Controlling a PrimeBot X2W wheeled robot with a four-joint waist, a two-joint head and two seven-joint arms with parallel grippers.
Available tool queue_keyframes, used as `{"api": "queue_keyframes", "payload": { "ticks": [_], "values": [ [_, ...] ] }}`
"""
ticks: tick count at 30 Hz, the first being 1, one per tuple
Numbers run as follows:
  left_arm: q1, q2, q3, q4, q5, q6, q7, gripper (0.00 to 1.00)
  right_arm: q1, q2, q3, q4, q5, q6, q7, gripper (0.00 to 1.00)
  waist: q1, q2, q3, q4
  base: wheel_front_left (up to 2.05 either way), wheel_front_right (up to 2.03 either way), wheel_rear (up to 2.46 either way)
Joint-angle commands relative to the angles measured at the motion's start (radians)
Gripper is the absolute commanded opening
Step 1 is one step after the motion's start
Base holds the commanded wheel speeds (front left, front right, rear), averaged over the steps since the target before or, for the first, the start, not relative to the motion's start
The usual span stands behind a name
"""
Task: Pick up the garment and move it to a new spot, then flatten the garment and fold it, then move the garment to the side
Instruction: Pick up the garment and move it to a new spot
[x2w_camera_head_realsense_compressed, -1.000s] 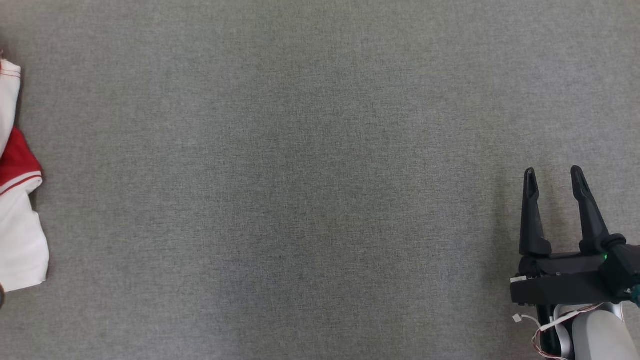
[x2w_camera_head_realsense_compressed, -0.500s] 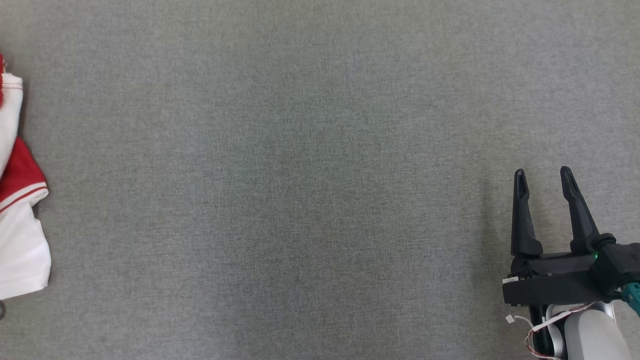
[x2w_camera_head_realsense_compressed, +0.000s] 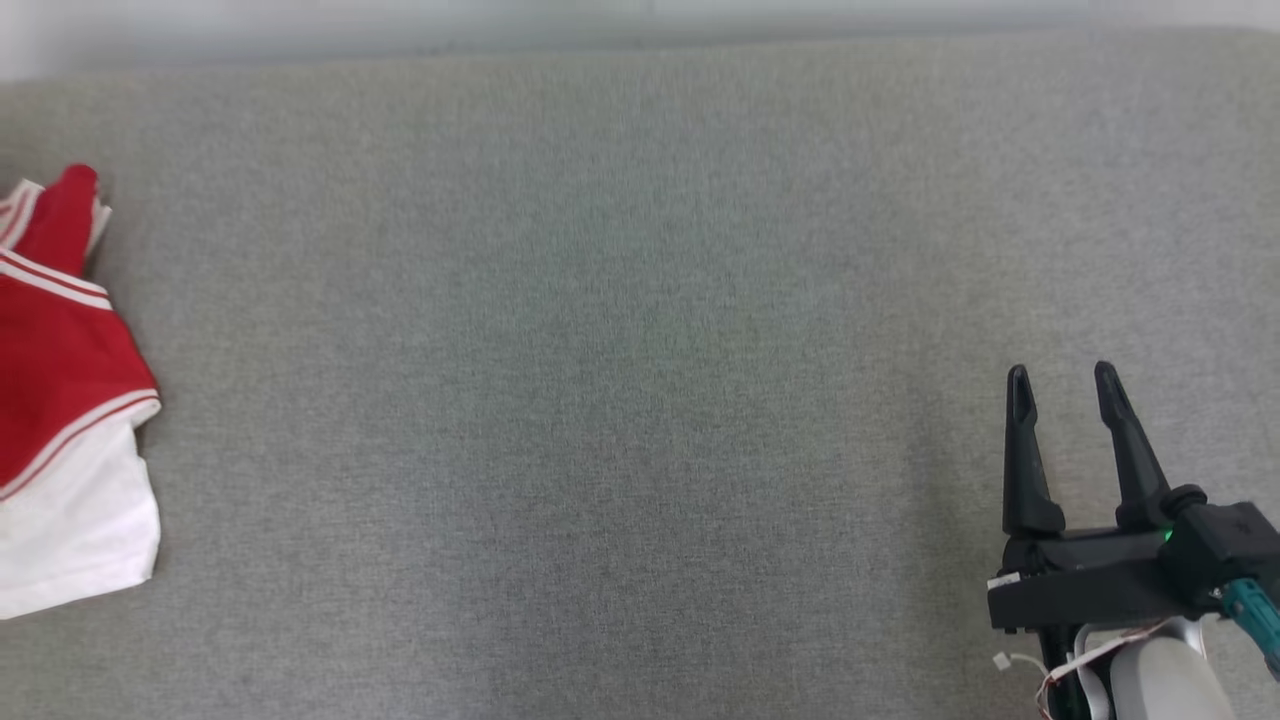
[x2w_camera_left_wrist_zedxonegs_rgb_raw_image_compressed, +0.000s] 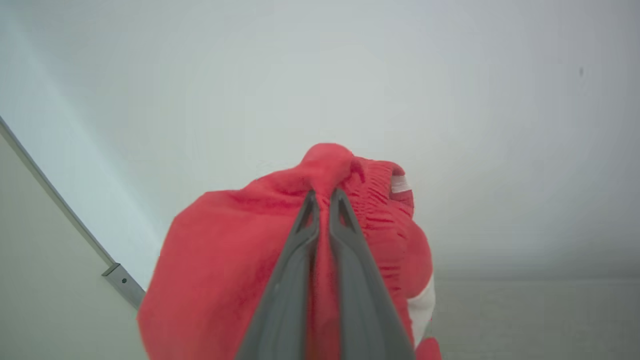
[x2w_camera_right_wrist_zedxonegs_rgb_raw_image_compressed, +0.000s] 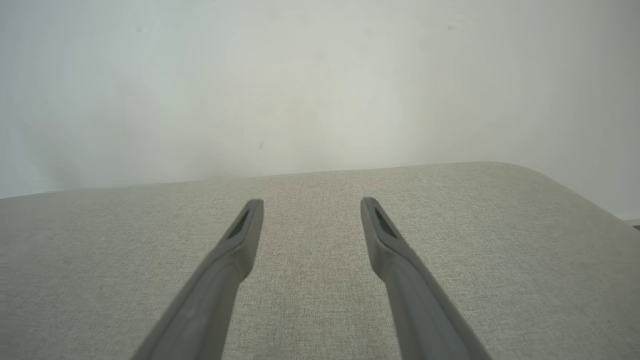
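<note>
Pinched thinly by the closed left pincer (x2w_camera_left_wrist_zedxonegs_rgb_raw_image_compressed: 324, 194), the garment (x2w_camera_left_wrist_zedxonegs_rgb_raw_image_compressed: 225, 260) could be dropped; the right pincer (x2w_camera_head_realsense_compressed: 1060, 372) is held open.

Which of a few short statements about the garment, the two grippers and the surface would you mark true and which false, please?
1. The left gripper is shut on the garment. True.
2. The right gripper holds a corner of the garment. False: its jaws stand open and empty over the grey fabric surface.
3. The garment is red and white. True.
4. In the head view the garment shows at the right edge. False: it shows at the left edge, far from the right gripper.
</note>
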Motion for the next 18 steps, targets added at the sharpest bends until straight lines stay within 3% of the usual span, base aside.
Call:
{"api": "queue_keyframes", "payload": {
  "ticks": [1,11,18],
  "values": [
    [-0.024,0.0,-0.01,-0.025,0.006,-0.002,-0.009,0.0,0.017,0.002,0.001,0.005,0.006,-0.002,-0.001,1.0,0.0001,0.0,-0.035,-0.001,0.0,0.0,0.0],
    [-0.159,-0.152,-0.186,-0.412,0.008,-0.007,0.107,0.0,0.034,0.003,0.023,0.032,0.083,-0.002,-0.001,1.0,0.0001,0.0,-0.106,-0.113,0.0,0.0,0.0],
    [-0.122,-0.307,-0.308,-0.505,-0.038,-0.006,0.164,0.0,0.03,0.003,0.033,0.036,0.115,-0.002,-0.001,1.0,0.0001,0.0,-0.099,-0.217,0.0,0.0,0.0]
  ]
}}
